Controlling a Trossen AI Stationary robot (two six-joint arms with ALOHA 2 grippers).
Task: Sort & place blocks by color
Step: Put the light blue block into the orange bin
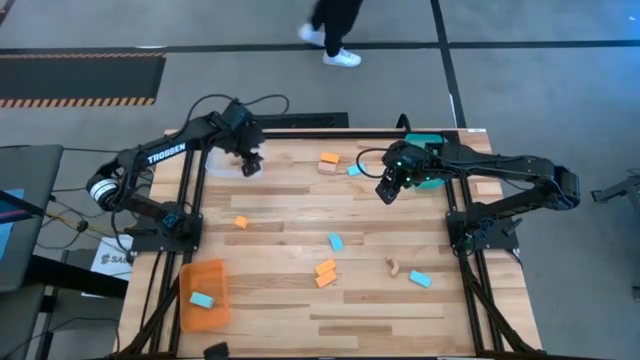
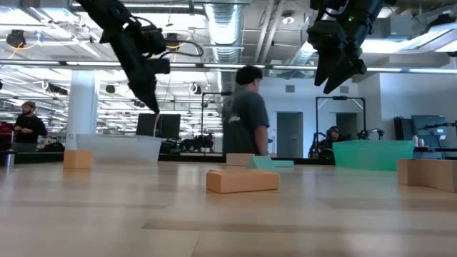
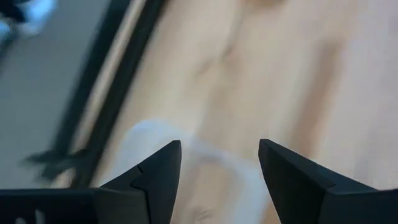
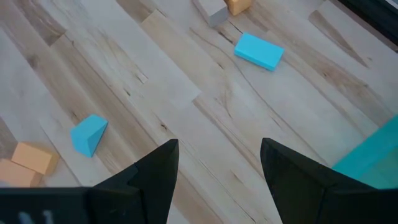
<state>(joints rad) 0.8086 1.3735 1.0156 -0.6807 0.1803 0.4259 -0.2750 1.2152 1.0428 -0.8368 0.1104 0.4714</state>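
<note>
Small blocks lie scattered on the wooden table: orange [image 1: 329, 158], tan [image 1: 327, 168] and light blue [image 1: 354, 170] ones near the far edge, an orange one [image 1: 241, 222] left of centre, a light blue one [image 1: 335, 242], two orange ones [image 1: 325, 273], a tan one [image 1: 394, 266] and a light blue one [image 1: 420, 279] nearer. One light blue block [image 1: 202, 299] lies in the orange tray [image 1: 203, 275]. My left gripper [image 1: 250, 165] [image 3: 219, 146] hovers open by the clear tray [image 3: 155, 137]. My right gripper [image 1: 388, 190] [image 4: 219, 146] hovers open over bare table, with a light blue block [image 4: 258, 51] ahead.
The teal tray [image 1: 428, 150] stands at the far right, beside my right arm; the clear tray [image 1: 215, 162] is at the far left. The orange tray sits at the near left corner. A person walks past beyond the far edge [image 2: 246, 114]. Bare wood lies between the blocks at mid-table.
</note>
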